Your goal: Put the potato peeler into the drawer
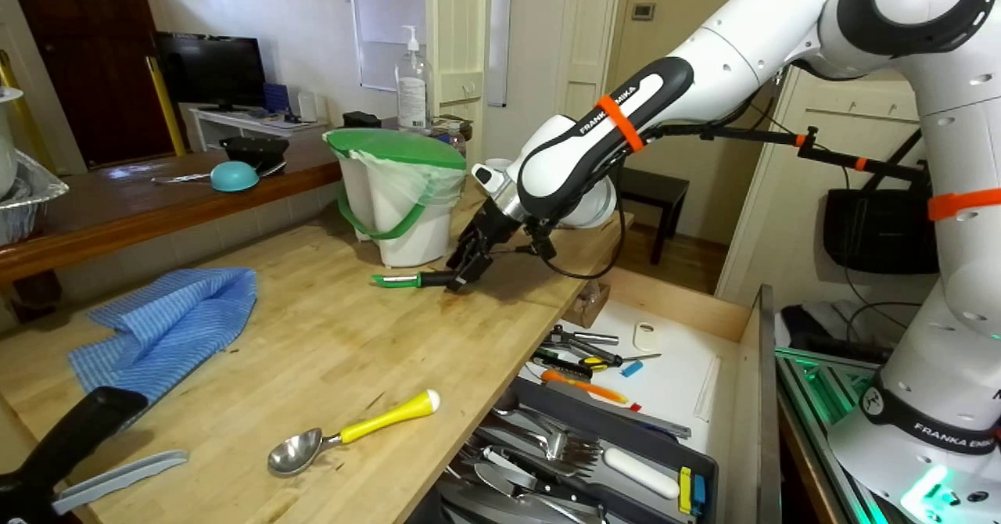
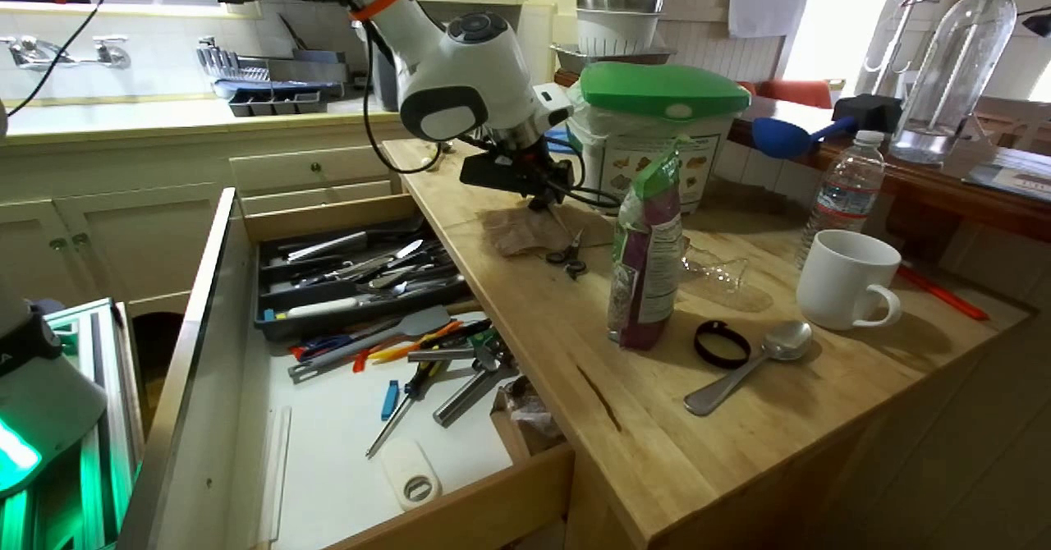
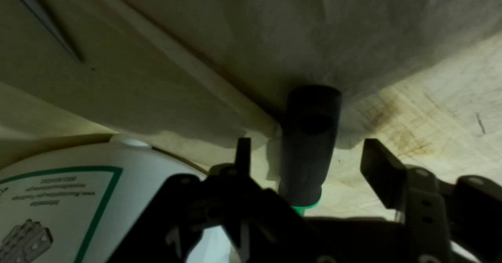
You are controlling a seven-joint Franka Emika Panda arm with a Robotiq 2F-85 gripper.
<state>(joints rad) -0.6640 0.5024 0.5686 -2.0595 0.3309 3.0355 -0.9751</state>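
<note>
— Where is the potato peeler (image 1: 410, 280) to be seen?
— It is found lying on the wooden surface (image 1: 328, 328), near a green-lidded bin (image 1: 395, 195), its green end pointed away from the pincer (image 3: 306, 153).
— And how is the pincer set?
— Its 2 fingers (image 3: 380, 168) are spread wide; in the wrist view the black handle (image 3: 308, 149) is framed between them, a gap being left on each side.
— What of the drawer (image 2: 328, 451)?
— In both exterior views it is seen standing open below the surface's edge. A dark cutlery tray (image 2: 283, 330) is held in it, with tools (image 2: 461, 398) scattered next to the tray.
— What else is carried by the surface?
— A blue cloth (image 1: 172, 321), a yellow-handled scoop (image 1: 367, 426), a white mug (image 2: 846, 279) and a spoon (image 2: 739, 376) are seen resting on it.
</note>
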